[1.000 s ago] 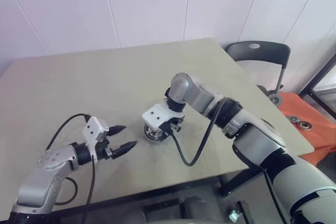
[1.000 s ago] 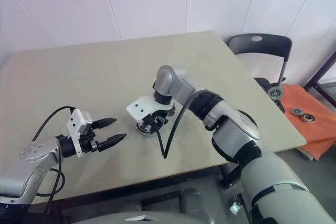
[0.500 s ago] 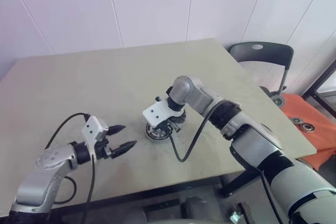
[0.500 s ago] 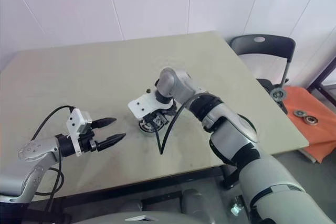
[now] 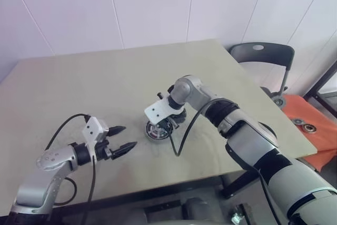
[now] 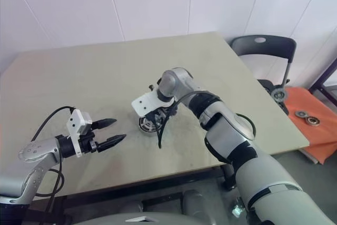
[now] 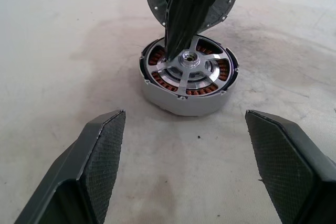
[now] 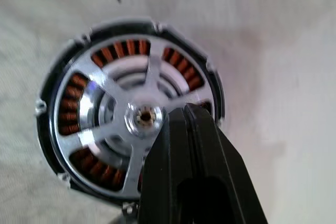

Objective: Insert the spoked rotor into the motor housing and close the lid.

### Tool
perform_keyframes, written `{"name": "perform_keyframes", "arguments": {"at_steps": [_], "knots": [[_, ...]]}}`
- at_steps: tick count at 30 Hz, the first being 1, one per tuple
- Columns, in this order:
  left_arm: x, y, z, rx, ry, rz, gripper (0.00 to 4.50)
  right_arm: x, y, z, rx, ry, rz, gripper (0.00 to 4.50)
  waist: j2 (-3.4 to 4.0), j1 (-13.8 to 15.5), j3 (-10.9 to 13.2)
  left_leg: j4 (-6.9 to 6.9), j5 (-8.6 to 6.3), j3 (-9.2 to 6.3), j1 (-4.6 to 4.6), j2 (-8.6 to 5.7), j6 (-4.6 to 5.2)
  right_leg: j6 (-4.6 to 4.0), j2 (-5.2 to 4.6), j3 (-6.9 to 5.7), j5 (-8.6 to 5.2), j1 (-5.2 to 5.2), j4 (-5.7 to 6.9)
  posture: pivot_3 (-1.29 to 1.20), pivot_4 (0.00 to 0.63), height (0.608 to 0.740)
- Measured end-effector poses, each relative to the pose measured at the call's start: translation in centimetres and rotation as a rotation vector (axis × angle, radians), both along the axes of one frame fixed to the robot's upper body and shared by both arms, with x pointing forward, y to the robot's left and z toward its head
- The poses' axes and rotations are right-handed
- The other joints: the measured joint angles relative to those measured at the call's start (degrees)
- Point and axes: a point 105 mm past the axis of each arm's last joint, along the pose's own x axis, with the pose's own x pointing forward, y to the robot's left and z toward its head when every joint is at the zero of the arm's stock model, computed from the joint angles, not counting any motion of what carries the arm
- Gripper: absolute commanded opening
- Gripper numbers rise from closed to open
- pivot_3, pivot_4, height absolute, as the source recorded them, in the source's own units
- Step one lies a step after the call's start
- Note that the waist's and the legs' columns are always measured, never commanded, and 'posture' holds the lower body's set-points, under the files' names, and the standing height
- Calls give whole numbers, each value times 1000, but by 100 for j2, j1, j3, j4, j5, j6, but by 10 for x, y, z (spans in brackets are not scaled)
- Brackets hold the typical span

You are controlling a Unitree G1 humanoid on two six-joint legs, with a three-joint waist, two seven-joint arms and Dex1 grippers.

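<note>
Beige tabletop (image 5: 79, 88) fronts white panelled wall (image 5: 147, 9), black chair (image 5: 263, 56).

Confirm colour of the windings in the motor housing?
Copper-orange windings, visible between the silver spokes; clearest in the right wrist view.

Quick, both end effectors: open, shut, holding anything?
Left end effector: open, holding nothing.
Right end effector: shut, fingers together, holding nothing, tip over the rotor seated in the housing.

Silver spoked rotor (image 7: 189, 66) over copper-orange windings, dark-rimmed motor housing (image 7: 157, 92), black tools.
</note>
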Motion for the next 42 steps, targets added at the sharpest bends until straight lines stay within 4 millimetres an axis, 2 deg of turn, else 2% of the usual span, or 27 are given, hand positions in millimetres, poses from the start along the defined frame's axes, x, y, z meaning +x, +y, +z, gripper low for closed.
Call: {"name": "perform_keyframes", "arguments": {"at_steps": [8,13,26,32,37,42], "knots": [[0,0,0,0,0,-2,3881,1,-4,12,1,12,27,26,1,-8,1,0,0,0,-1,0,0,0,1,1,0,-4,5,0,0,740],[1,0,1,0,-4,-3,3881,-4,-7,3,-15,23,41,26,1,-7,0,0,0,1,-1,0,0,0,0,2,0,-4,5,0,0,740],[1,0,0,-1,0,0,3881,-4,-7,3,-14,27,25,26,1,-3,0,0,0,1,-1,0,0,0,1,2,0,-3,5,0,0,740],[1,0,0,-1,-1,1,3881,-4,6,8,53,31,15,26,1,-27,1,0,0,1,0,0,-1,0,2,2,0,-6,10,0,0,740],[1,0,0,-1,-1,0,3881,-9,2,10,33,54,56,26,1,-15,1,1,1,1,-2,0,-1,0,1,2,0,-6,8,0,0,740],[1,0,0,-1,-1,0,3881,-10,-12,12,-21,65,88,26,1,-13,1,1,1,1,-1,0,-1,0,2,2,0,-5,9,0,0,740]]}}
